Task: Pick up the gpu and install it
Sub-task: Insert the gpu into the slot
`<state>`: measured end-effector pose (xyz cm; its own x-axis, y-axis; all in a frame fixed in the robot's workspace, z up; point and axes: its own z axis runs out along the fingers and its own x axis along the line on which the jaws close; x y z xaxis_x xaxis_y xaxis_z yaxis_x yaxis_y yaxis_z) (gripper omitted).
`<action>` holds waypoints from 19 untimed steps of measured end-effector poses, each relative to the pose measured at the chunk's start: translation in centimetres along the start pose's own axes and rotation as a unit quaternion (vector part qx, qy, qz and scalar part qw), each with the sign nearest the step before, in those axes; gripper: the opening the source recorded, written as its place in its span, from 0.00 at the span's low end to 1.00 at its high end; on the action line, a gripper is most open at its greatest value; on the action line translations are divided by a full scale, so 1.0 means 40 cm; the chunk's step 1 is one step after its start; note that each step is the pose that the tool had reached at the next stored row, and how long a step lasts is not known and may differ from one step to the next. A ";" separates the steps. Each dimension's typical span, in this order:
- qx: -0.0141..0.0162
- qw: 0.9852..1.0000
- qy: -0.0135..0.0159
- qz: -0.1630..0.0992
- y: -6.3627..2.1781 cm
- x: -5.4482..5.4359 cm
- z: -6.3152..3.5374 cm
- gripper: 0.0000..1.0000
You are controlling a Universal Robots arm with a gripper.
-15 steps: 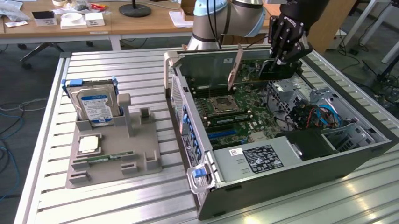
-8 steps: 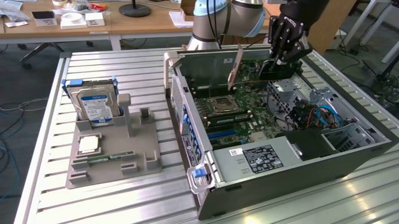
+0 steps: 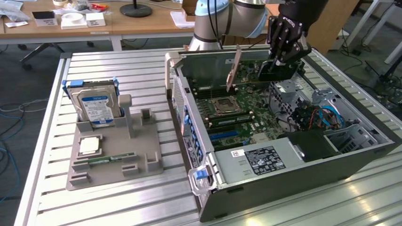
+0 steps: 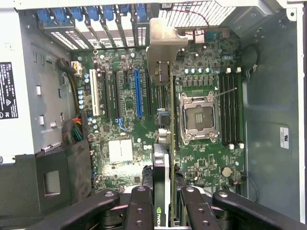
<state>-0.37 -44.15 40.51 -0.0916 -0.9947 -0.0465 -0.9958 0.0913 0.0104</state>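
The thin flat green circuit-board gpu (image 3: 274,71) (image 4: 162,167), with a black fan block and a silver metal end bracket, hangs on edge in the upper right of the exterior view. It is clear above the green motherboard (image 3: 236,113) (image 4: 124,96) of the open grey metal computer case (image 3: 301,174). Its bracket end points toward that view's left.

The black jointed pincer (image 3: 284,56) (image 4: 165,206) sits directly above the card and is clamped on its fan end, with fingers on both faces.

The case lies on a ribbed aluminium table (image 3: 125,202). At the frame's left, a grey plastic holder (image 3: 141,155) carries one boxy silver hard drive with a blue label (image 3: 94,106), one square silver processor chip (image 3: 90,146) and one narrow green RAM stick (image 3: 103,160).

Wooden office desks (image 3: 144,26) run along the top edge. There is one gpu and one case.
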 end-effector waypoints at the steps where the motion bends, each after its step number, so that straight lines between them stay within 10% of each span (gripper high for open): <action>1: 0.000 1.000 0.000 0.000 0.000 0.000 0.000 0.27; 19: 0.001 1.000 0.000 -0.004 0.041 0.004 0.000 0.27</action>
<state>-2.01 -44.15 40.51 -0.0837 -0.9954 -0.0467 -0.9965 0.0834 0.0081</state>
